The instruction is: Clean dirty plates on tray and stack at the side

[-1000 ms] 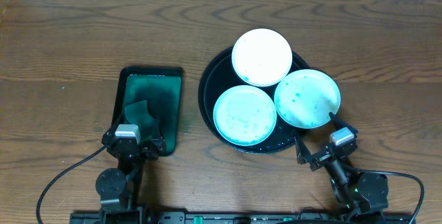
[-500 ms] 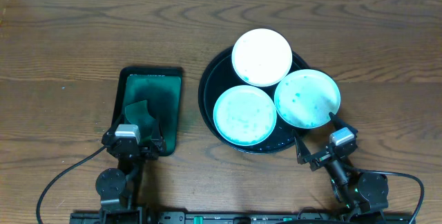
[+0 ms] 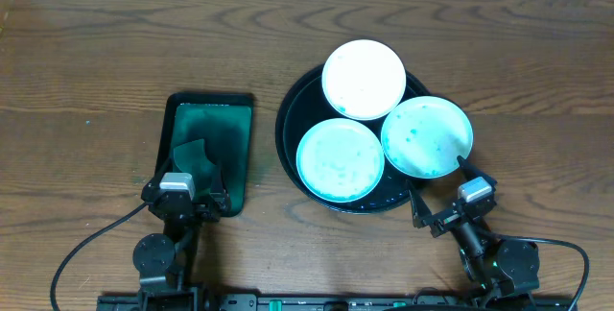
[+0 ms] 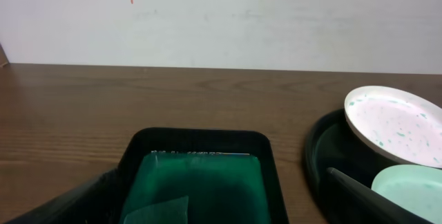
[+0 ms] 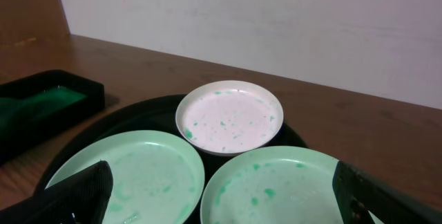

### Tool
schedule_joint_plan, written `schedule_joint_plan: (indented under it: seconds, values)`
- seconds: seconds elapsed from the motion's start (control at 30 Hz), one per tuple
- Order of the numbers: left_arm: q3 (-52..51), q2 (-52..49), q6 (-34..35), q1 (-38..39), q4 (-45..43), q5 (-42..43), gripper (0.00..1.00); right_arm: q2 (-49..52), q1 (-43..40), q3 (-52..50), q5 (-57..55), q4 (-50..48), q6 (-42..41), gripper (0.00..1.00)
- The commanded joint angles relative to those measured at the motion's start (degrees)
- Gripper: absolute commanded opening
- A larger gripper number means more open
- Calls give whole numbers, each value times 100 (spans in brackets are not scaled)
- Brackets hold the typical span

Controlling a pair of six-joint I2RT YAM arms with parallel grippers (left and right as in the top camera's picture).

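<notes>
Three small plates, one white and two pale green, lie on the round black tray (image 3: 293,148). The far plate (image 3: 364,80) has few specks. The near-left plate (image 3: 340,159) is smeared teal. The right plate (image 3: 427,136) is speckled teal and overhangs the tray's rim. My right gripper (image 3: 445,188) is open and empty just in front of the right plate; its fingers (image 5: 76,189) frame both near plates (image 5: 293,186) in the right wrist view. My left gripper (image 3: 182,189) is open and empty over the near end of the green tray (image 3: 236,119).
The rectangular dark-green tray (image 4: 200,141) holds a folded green cloth (image 3: 194,154) at its near end. Bare wood tabletop (image 3: 96,61) lies to the left, behind and to the right of the trays. A white wall stands behind the table.
</notes>
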State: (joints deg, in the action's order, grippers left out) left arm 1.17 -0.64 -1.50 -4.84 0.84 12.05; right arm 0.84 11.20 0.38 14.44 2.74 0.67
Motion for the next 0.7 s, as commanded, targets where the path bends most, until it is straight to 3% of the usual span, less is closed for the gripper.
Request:
schedule_joint_plan:
  seconds: [0.0,0.57,0.67]
  values:
    - [-94,4,24,-7,190,83,90,-33,-105,-7,-28,26,-39,99]
    - [-94,4,24,-7,190,83,90,-33,-105,-7,-28,26,-39,99]
    - [-94,4,24,-7,190,83,90,7,-105,-4,-254,48,555,99]
